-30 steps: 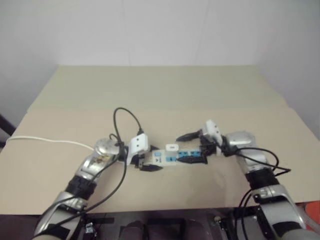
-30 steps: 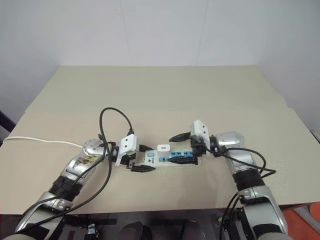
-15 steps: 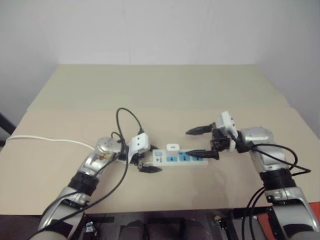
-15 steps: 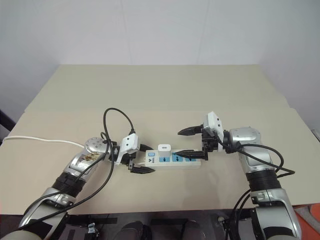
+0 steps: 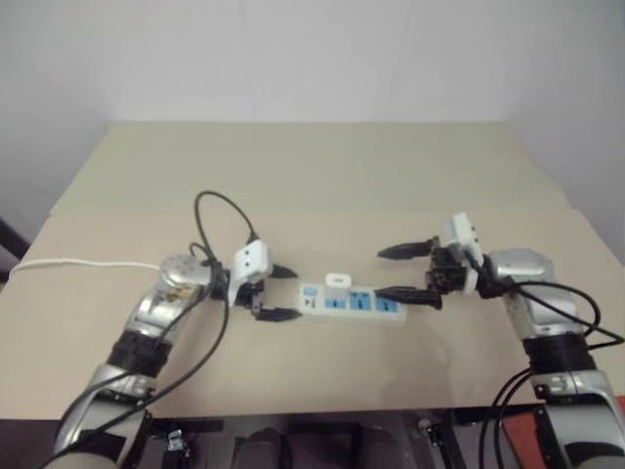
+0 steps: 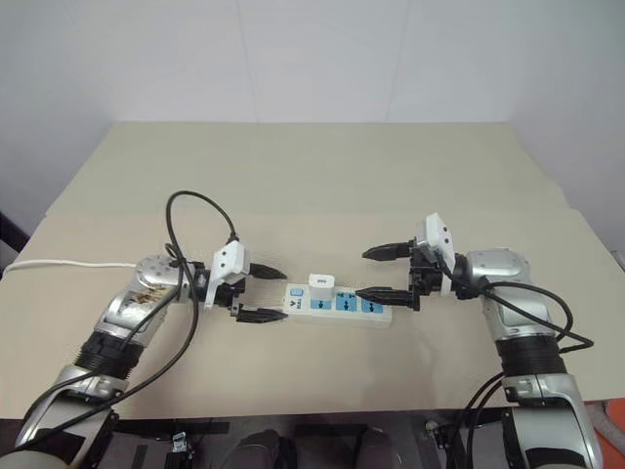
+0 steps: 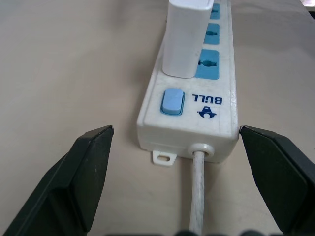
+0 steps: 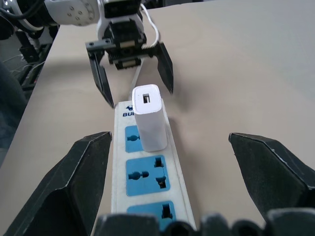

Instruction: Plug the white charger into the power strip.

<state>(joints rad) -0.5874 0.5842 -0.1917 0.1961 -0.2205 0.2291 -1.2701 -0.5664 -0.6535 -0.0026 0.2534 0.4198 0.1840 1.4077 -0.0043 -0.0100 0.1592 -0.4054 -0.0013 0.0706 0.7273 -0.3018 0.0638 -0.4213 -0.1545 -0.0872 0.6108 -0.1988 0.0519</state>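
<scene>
Right eye view: white charger (image 6: 319, 287) plugged upright in power strip (image 6: 338, 303); left end effector (image 6: 262, 292) and right end effector (image 6: 377, 273) both wide, empty, flanking strip ends.

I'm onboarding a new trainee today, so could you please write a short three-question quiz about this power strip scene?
1. True or false: the white charger stands upright in the power strip.
2. Which socket holds the charger? A) the one nearest the blue switch; B) the middle one; C) the one farthest from the switch.
3. What state are the left tool and right tool in, and do they hold anything?

Key: 1. True. 2. A. 3. Both are open and hold nothing, one off each end of the strip.
</scene>
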